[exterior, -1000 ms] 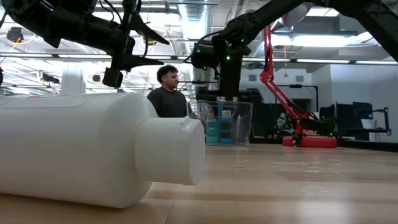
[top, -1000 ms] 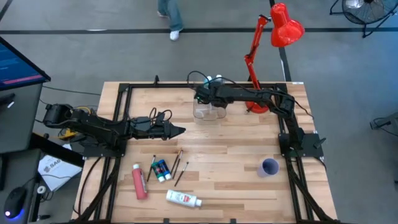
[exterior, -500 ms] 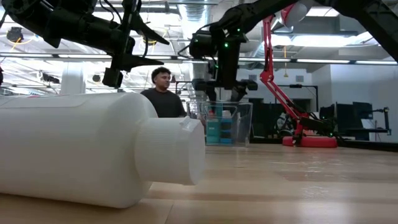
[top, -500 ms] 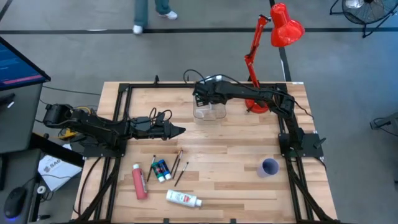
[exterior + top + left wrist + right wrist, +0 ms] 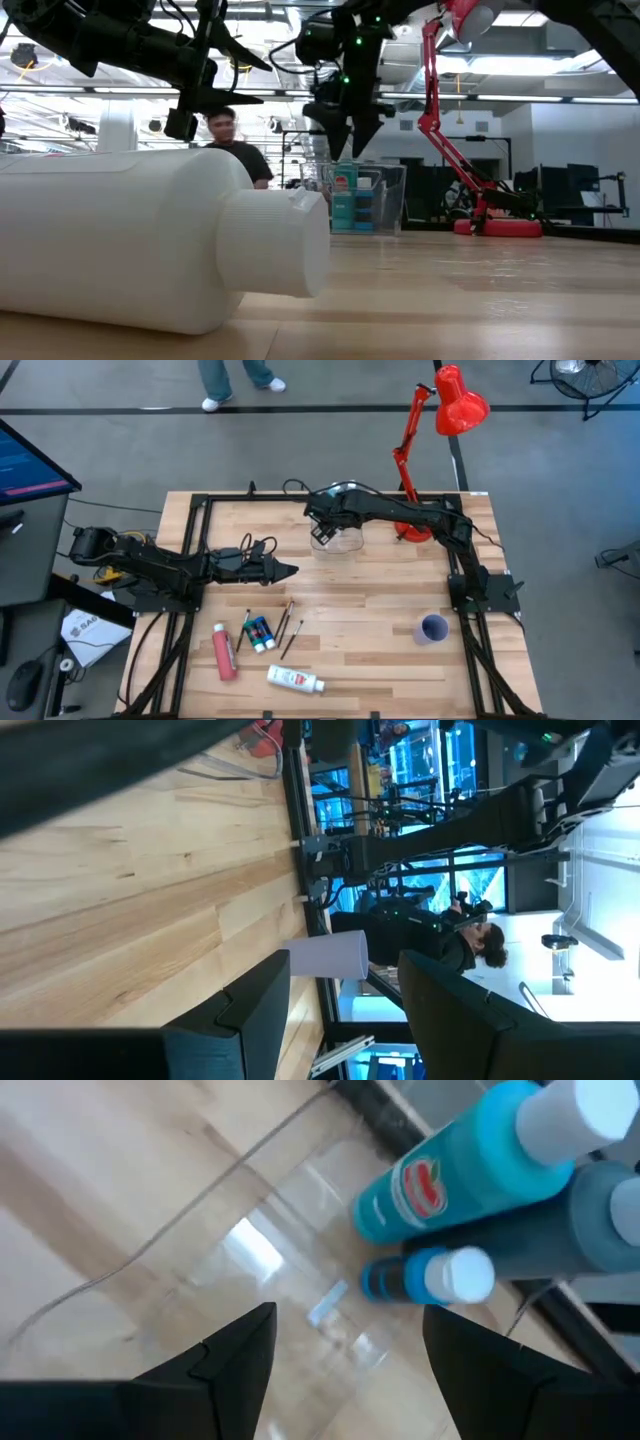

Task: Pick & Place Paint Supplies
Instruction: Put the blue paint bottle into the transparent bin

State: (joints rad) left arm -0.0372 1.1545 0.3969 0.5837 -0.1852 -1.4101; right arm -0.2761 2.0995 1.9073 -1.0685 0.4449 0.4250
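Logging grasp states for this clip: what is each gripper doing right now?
Left gripper: open, empty, above bare table left of centre.
Right gripper: open, empty, over the clear box with bottles inside.

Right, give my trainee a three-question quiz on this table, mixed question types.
1. True or false: the right gripper has its jaws shut on a bottle.
2. Which lies nearest the table's front edge? A the white tube B the red tube C the brushes
3. What already lies in the clear box under the right gripper?

Key
1. False: its jaws are open and empty above the box.
2. A.
3. A light blue bottle, a grey bottle and a small blue bottle. The left gripper waits over bare wood, jaws open.
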